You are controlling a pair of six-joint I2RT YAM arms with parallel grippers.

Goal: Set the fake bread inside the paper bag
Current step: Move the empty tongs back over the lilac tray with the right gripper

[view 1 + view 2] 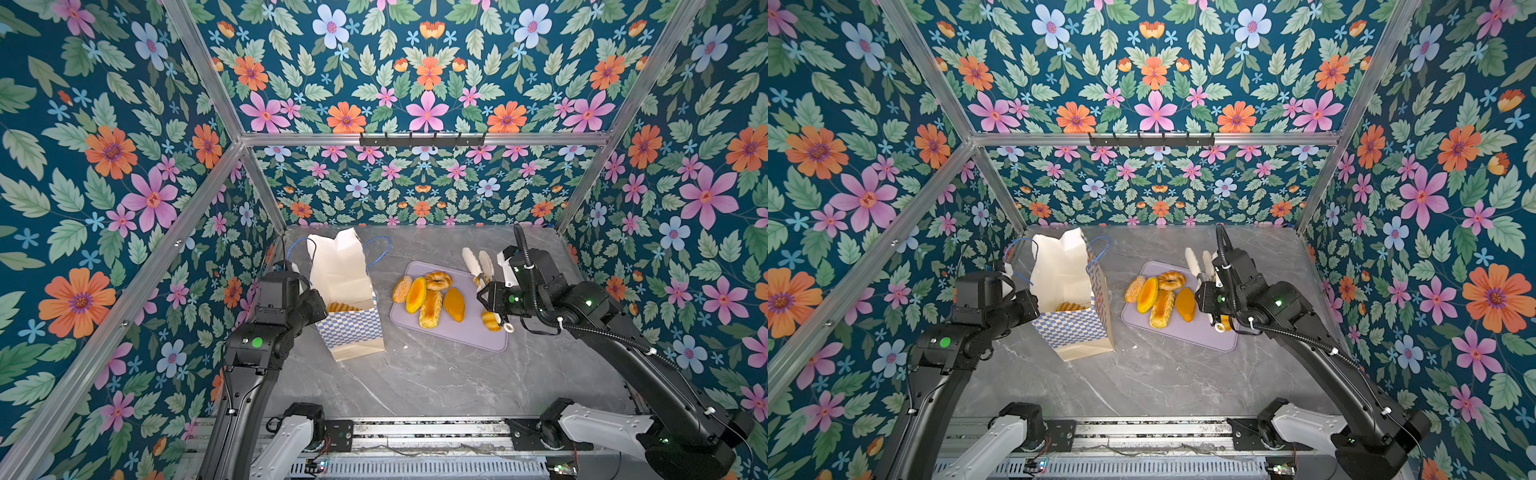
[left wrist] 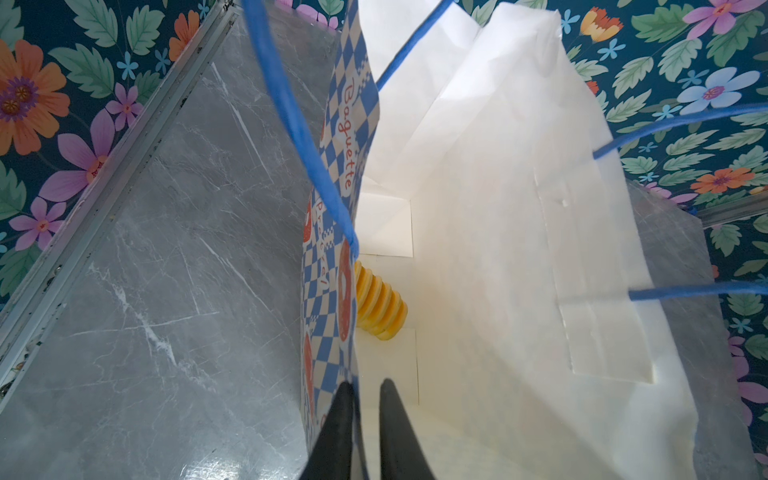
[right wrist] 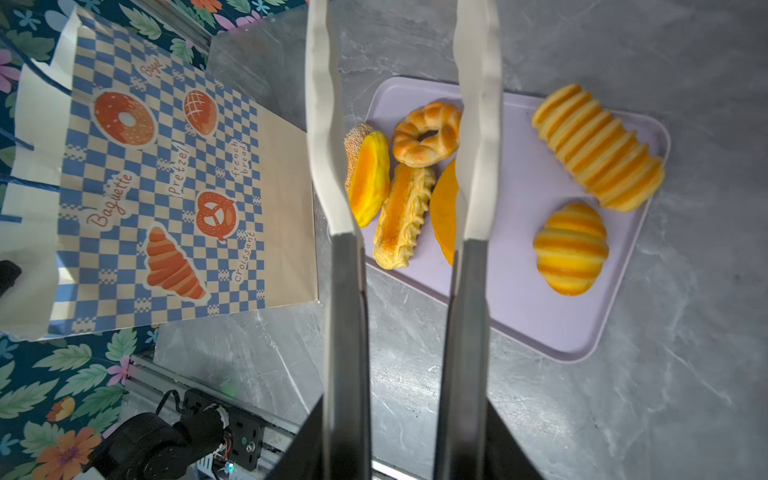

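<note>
Left gripper (image 2: 368, 388): black fingers pinched on the wall of tall cream, blue-checkered paper bag (image 1: 349, 328).
Bag contents: one ridged yellow toy loaf (image 2: 380, 303).
Flat lilac tray (image 1: 478, 336): seven glossy golden toy breads (image 3: 403, 216).
Right gripper (image 1: 487, 293): clamps white-tipped steel tongs (image 3: 328, 145); tips apart, empty.

Place: a robot test cell in a lab, not a home or a shop.
Enclosure: a bare aluminium frame (image 1: 291, 139) boxed the space, and its wall panels (image 1: 428, 104) all carried one repeated floral print.
Robots: a black left arm (image 1: 239, 399) and right arm (image 1: 648, 372) rose from a metal rail (image 1: 428, 430) along the near edge.
Table: the table (image 1: 436, 374) was a grey marble-look slab filling the cell floor.
Wiring: loose cables and a lit circuit board (image 1: 316, 464) lay exposed by the rail.
Fixture: a black hook rack (image 1: 422, 140) hung on the rear crossbar.
Props: glossy fake bread (image 1: 430, 309) on a lilac tray (image 1: 478, 338) and a printed paper bag (image 1: 349, 328) made a staged bakery set.
</note>
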